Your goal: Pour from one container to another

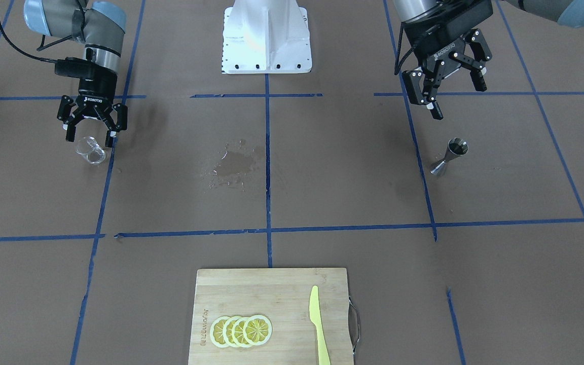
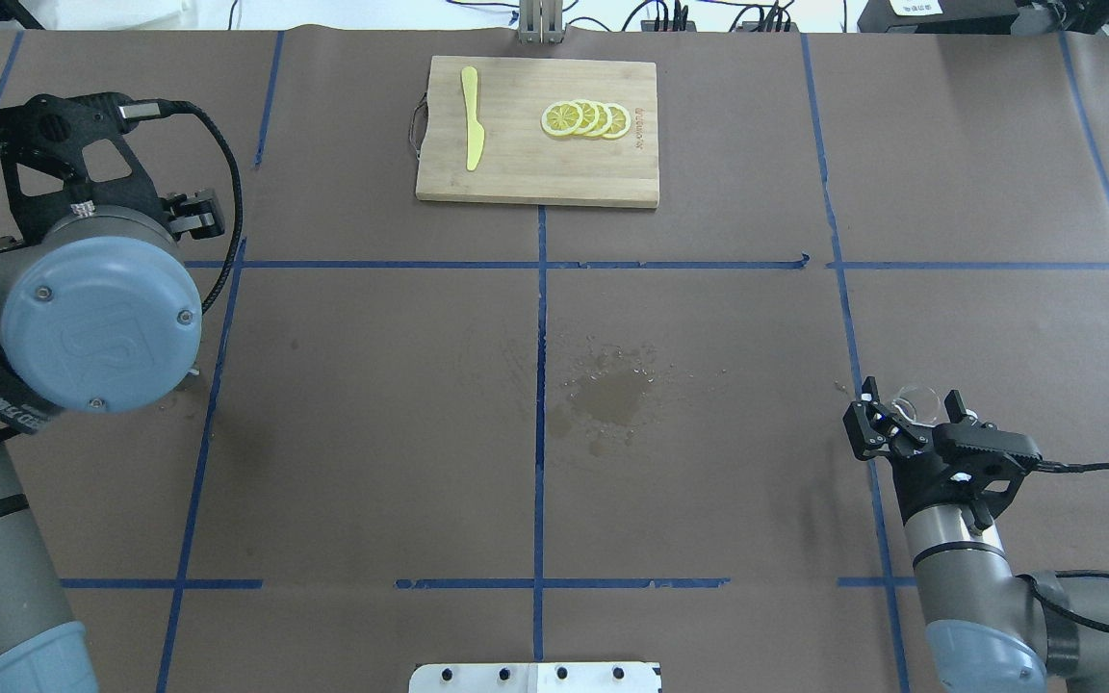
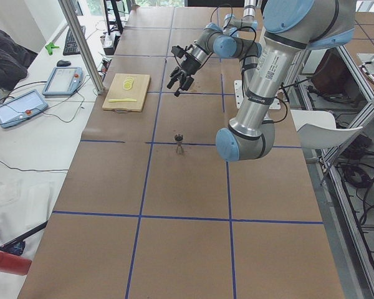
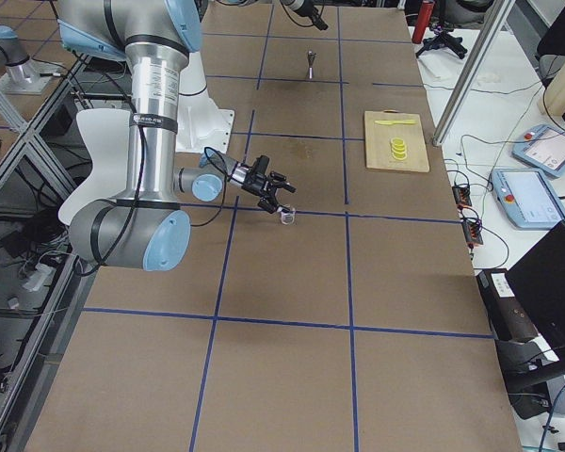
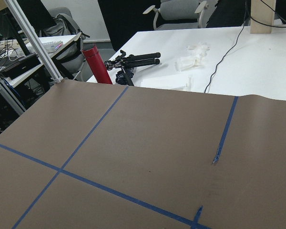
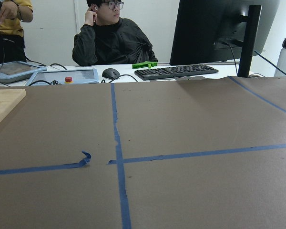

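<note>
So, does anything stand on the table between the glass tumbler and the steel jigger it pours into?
Nothing visible does. Between the glass tumbler and the jigger there is only a flat wet patch. The cutting board lies well off that line.

On the worktop (image 1: 500, 284) I count one clear glass tumbler (image 1: 90, 150), one steel jigger (image 1: 449, 158), one wooden cutting board (image 1: 271, 294), four lemon slices (image 1: 241, 330), one yellow knife (image 1: 317, 324) and one wet patch (image 1: 233, 165). Two robot arms (image 1: 104, 35) mean two hands: the left hand (image 1: 458, 100) and the right hand (image 1: 90, 139). Two people (image 6: 112, 40) are at the desk beyond.
</note>
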